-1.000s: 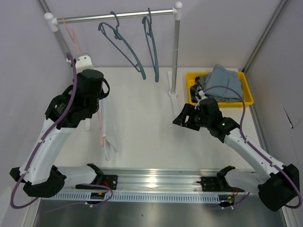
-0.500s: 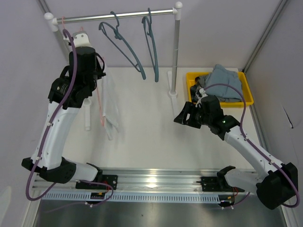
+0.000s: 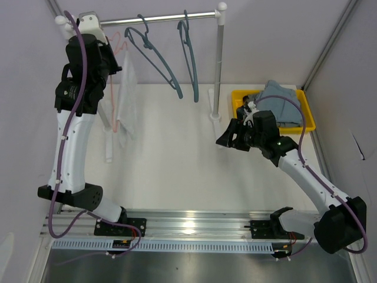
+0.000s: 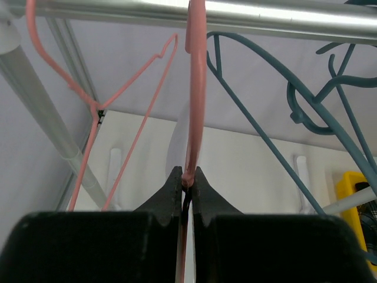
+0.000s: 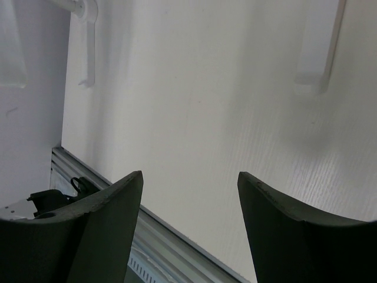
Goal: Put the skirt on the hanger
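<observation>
My left gripper [image 3: 113,54] is raised to the rail [image 3: 159,18] at the back left and is shut on the neck of a pink hanger [image 3: 111,94]. A white skirt [image 3: 126,101] hangs from that hanger above the table. In the left wrist view the jaws [image 4: 187,178] pinch the pink hanger [image 4: 195,106] just below its hook, which reaches up to the rail [image 4: 265,15]. My right gripper [image 3: 227,137] is open and empty, low over the middle of the table; its wrist view [image 5: 189,183] shows only bare tabletop between the fingers.
A second pink wire hanger [image 4: 118,112] hangs at the rail's left end. Two teal hangers [image 3: 154,59] [image 3: 189,53] hang further right. A yellow bin [image 3: 306,112] with grey-blue clothes [image 3: 277,100] sits at the back right, beside the rack's post [image 3: 218,65].
My left arm has lifted the pink hanger with the skirt a little higher, up to the rail. My right gripper has barely moved.
</observation>
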You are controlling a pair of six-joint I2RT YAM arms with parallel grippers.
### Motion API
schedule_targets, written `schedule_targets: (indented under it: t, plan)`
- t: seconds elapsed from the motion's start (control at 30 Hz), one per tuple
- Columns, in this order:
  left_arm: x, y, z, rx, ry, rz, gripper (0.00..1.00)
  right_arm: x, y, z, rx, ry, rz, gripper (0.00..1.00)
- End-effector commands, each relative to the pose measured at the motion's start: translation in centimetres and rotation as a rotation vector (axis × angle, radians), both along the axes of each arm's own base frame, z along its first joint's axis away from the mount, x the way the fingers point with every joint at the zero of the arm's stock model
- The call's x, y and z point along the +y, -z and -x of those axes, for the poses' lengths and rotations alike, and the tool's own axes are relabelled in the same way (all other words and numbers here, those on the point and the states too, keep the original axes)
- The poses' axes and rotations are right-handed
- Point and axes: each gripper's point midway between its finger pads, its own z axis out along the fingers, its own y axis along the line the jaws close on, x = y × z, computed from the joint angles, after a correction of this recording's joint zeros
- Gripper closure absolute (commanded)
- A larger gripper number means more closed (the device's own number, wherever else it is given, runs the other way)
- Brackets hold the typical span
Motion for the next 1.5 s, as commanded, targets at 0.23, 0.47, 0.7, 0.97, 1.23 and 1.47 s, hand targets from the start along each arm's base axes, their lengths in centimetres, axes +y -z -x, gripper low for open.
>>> schedule_targets:
  t: [0.23, 0.47, 0.7, 0.97, 1.23, 1.47]
  plan:
    - [-0.2, -4.9, -2.8, -0.172, 0.094, -0.027, 1.0, 0.5, -2.6, -2.3, -0.106, -0.036, -0.041, 0.28]
    - [-0.6, -5.3, -4.4, -0.196, 0.126, -0.035, 1.0, 0.2, -2.7, -2.9, -0.115, -0.029, -0.052, 0.28]
    - [-0.3, -4.4, -5.6, -0.174, 0.144, -0.019, 1.0, 0.2, -2.1, -2.9, -0.107, -0.033, -0.059, 0.28]
    - [0.1, -2.4, -7.0, -0.121, 0.182, -0.008, 1.0, 0.3, -1.5, -3.0, -0.103, -0.04, -0.068, 0.28]
    - [-0.7, 0.0, -7.6, -0.058, 0.233, 0.006, 1.0, 0.3, -0.9, -3.2, -0.092, -0.044, -0.07, 0.28]
    - [-0.9, -0.8, -6.0, -0.086, 0.242, 0.019, 0.84, -0.3, -1.0, -3.5, -0.088, -0.018, -0.056, 0.28]
